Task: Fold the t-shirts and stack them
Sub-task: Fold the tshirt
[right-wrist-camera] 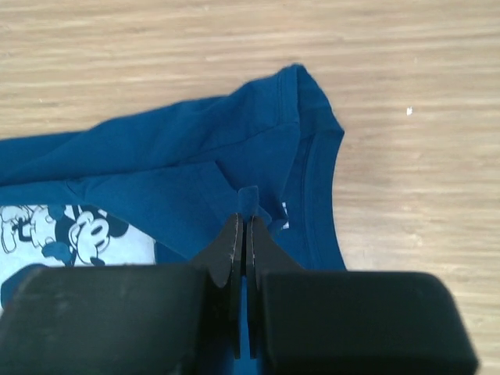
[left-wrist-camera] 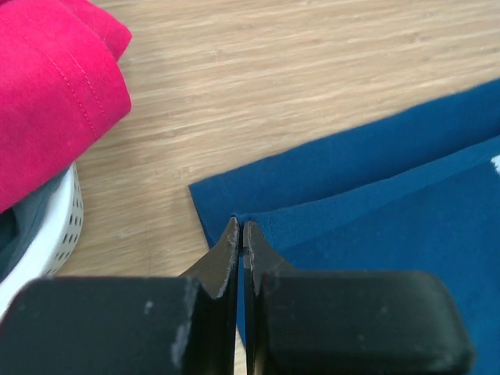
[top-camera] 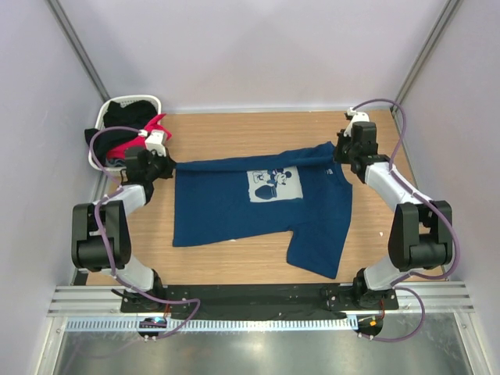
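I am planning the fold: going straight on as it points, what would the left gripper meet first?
The navy blue fabric t-shirt: the left gripper is shut on its folded edge. Beyond, probably the wooden table; depth unclear.

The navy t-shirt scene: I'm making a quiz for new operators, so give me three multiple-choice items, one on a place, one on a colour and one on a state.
1. Where does the basket stand on the table?
A. near right corner
B. far left corner
C. centre

2. What colour is the t-shirt spread out flat?
A. pink
B. black
C. navy blue

3. How is the right pincer?
A. wide open, clear of the cloth
B. shut on the t-shirt near its collar
C. shut on the basket

Answers:
1 B: the top view shows it at the far left corner.
2 C: the cloth is navy blue in every view.
3 B: in the right wrist view its jaws are closed with a tuck of blue cloth between them.
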Controlling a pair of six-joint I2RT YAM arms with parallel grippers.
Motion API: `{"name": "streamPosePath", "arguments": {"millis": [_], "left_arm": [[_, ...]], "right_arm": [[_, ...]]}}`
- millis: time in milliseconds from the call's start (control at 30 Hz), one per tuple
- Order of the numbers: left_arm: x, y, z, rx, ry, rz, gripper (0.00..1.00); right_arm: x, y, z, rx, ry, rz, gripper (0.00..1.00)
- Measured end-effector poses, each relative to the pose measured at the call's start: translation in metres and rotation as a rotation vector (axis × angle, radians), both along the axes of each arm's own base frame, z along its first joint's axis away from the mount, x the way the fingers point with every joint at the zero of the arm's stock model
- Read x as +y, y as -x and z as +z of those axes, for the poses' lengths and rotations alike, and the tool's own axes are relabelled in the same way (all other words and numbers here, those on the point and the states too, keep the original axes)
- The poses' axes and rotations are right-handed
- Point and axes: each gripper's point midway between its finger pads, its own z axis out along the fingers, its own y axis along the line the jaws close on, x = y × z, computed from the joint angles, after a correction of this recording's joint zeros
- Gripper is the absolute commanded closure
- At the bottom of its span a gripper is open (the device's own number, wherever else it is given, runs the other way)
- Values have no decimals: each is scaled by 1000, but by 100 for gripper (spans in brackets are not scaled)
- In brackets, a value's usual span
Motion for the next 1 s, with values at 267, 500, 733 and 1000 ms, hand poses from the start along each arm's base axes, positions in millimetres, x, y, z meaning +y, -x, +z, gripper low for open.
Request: {"name": "streamPosePath", "arguments": {"millis": [267,500,733,1000], "left_arm": [[-1,11,-12,52,-51,-45,100],[-1,18,-19,80,-75,-73,100],[-1,17,-19,82,-91,-82,100],[-1,17,-17,87,-93,-84,100]], "right_arm": [[0,18,-3,24,-22,-17,99],[0,30,6,27,-32,-24,99],[-2,44,12,38,-21,-36,99],[0,65,-14,131,-16,-47,99]]}}
